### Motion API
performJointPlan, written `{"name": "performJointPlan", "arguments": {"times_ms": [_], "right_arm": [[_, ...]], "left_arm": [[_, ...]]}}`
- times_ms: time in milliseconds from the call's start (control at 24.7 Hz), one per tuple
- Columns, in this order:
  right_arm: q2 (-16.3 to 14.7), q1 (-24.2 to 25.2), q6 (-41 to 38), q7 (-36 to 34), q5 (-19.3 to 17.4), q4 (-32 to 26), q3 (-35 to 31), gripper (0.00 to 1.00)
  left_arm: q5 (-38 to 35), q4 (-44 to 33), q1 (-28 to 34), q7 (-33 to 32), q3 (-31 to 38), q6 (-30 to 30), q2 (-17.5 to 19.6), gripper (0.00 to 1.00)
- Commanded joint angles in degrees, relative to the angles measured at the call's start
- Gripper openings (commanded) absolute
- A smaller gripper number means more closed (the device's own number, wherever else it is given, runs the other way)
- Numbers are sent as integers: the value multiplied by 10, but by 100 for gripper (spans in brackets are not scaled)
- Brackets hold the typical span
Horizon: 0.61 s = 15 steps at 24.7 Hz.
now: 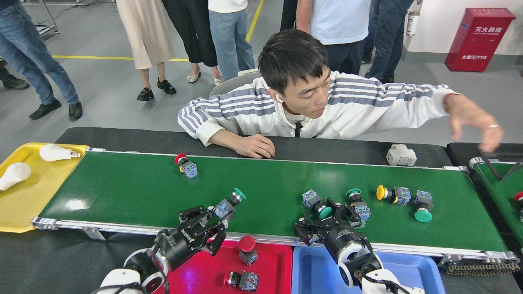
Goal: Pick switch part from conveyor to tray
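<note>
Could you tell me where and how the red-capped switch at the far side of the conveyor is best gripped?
The red-capped switch lies on its side, alone on the conveyor, red cap pointing far-left and blue-grey block near-right. I would come straight down and close across the squarish block, whose flat sides probably hold better than the rounded cap.
</note>
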Motion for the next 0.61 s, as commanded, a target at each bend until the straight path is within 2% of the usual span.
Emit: {"name": "performJointPlan", "arguments": {"times_ms": [0, 122, 203, 324, 365, 406, 446, 487, 568], "right_arm": [[-5, -7, 4, -6, -1, -6, -2, 2], [-7, 5, 3, -14, 0, -41, 4, 2], [-7, 36, -19, -15, -1, -84, 23, 2], [-22, 99, -85, -23, -1, -170, 41, 2], [-27, 124, -113, -23, -1, -202, 48, 13], [-27, 144, -141, -23, 0, -226, 58, 42], [-25, 153, -162, -23, 0, -235, 76, 84], [-22, 154, -173, -23, 0, -236, 93, 100], [-22, 153, -178, -23, 0, -236, 111, 100]], "left_arm": [[1, -24, 11, 5, 19, -9, 1, 100], [2, -27, 21, 5, 44, -9, 3, 100], [2, -27, 27, 6, 72, -9, 0, 100], [0, -31, 30, 6, 142, -9, -9, 100], [-4, -31, 28, 6, 163, 39, -12, 100], [-6, -29, 23, 6, 175, 116, -9, 100], [-7, -25, 18, 6, 177, 189, -5, 100], [-7, -22, 14, 6, 177, 237, 0, 100], [-6, -20, 15, 6, 180, 249, 10, 100]]}}
